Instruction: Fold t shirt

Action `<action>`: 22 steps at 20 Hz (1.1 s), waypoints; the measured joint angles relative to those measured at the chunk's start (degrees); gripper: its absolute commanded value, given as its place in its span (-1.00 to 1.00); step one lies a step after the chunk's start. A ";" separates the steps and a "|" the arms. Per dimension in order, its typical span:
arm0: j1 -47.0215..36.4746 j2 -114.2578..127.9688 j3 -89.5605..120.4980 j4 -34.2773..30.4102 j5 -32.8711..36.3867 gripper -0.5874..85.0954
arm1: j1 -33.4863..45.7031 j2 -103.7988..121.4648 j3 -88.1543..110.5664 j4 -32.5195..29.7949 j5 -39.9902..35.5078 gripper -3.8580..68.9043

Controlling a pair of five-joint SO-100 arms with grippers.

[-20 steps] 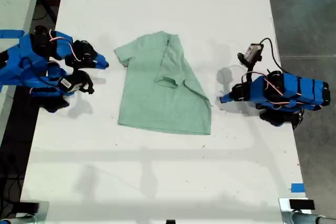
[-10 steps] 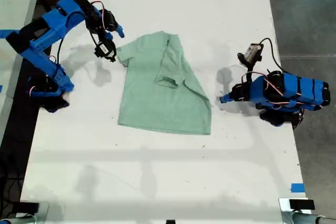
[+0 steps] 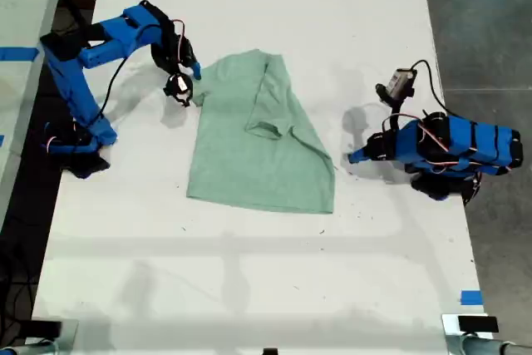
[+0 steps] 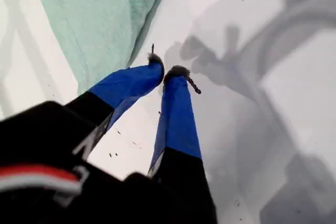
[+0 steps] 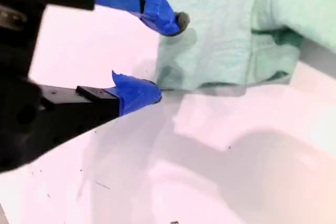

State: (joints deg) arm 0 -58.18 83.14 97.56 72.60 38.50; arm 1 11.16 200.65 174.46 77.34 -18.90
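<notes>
White table (image 3: 249, 6) held the t shirt (image 3: 249, 155), long axis running top to bottom. My second gripper (image 5: 157, 59), spread wide, straddled its sleeve edge; my first gripper (image 4: 169, 70), nearly shut and empty, lay apart.

Bright, even overhead light washes the white table (image 3: 249, 6), with soft grey arm shadows across it. The exterior view is sharp. Both wrist views are softer, their near black housings blurred; the second carries a pinkish cast.
</notes>
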 measured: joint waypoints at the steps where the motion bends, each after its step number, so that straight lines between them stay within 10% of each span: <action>1: -0.09 -2.11 0.09 -0.53 0.00 -0.70 | 0.00 0.00 0.00 0.00 0.00 -0.78; 3: -0.44 -4.57 -0.44 -0.97 0.62 -0.98 | 0.00 0.00 0.00 0.00 -0.09 -0.78; 11: -0.53 -6.59 -10.55 9.93 -1.05 -0.99 | 0.00 0.00 0.00 0.00 -0.35 -0.78; 22: 23.29 -9.14 -40.69 17.75 -13.01 -0.99 | 0.00 0.00 0.00 0.00 -0.35 -0.78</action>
State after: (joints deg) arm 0 -34.89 74.00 56.87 90.35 25.49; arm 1 11.16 200.65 174.46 77.34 -19.25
